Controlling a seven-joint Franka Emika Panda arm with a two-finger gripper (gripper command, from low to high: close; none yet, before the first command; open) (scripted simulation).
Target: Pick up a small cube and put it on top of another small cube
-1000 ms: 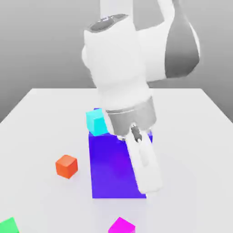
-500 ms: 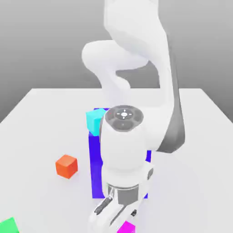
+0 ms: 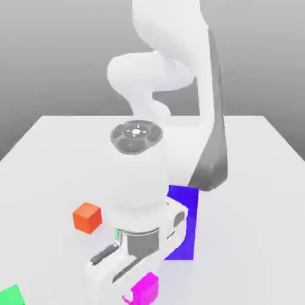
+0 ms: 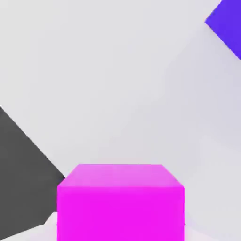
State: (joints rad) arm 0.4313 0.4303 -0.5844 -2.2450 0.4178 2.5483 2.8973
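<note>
The small cube (image 3: 145, 289) is bright magenta-pink and is held in my gripper, just off the table near its front edge. In the hand view the small cube (image 4: 120, 202) looms close and square-on, in line with my fingers. My gripper (image 3: 138, 293) is down at the cube and shut on it, with the white arm bending over it from behind. An orange small cube (image 3: 87, 217) rests on the table toward the exterior view's left, apart from my hand.
The big blue-purple block (image 3: 183, 221) stands right behind my hand, partly hidden by the arm; its corner (image 4: 228, 26) shows in the hand view. A green cube (image 3: 11, 296) lies at the front left corner. The table's front edge (image 4: 28, 141) runs close by.
The arm swung from above the blue-purple block down to the table's front. The gripper closed on the magenta-pink cube, which has shifted slightly toward the exterior view's left.
</note>
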